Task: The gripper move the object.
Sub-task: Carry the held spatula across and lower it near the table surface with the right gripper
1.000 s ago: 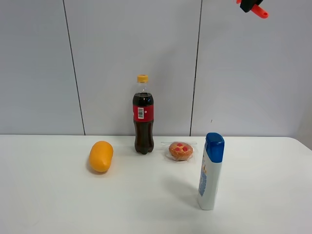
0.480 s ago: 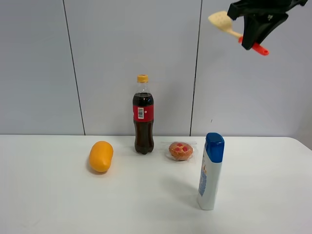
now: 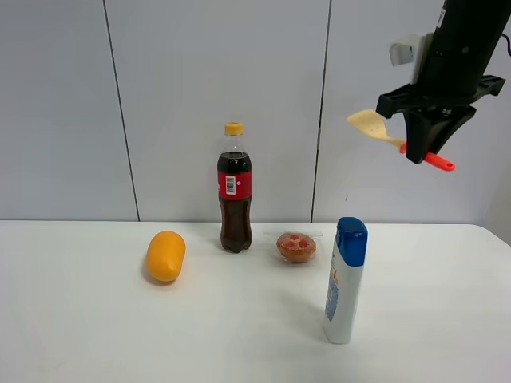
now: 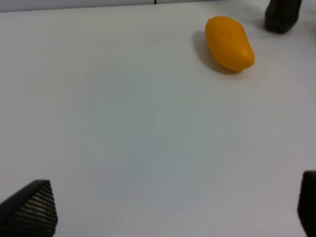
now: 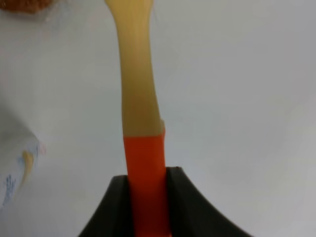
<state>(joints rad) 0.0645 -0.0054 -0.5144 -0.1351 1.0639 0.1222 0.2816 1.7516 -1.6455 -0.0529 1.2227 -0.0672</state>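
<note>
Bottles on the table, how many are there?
2. A cola bottle stands at the back, between the orange fruit and the wrapped pastry. A white bottle with a blue cap stands nearer the camera, on the right. None looks hidden.

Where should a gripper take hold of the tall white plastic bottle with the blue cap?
Around the middle of the tall white plastic bottle with the blue cap, jaws level, probably coming from its front. It stands upright and narrow, so a mid-body side grip should avoid tipping it.

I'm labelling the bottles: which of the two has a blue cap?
The white bottle at front right; the dark cola bottle farther back has a yellow cap.
</note>
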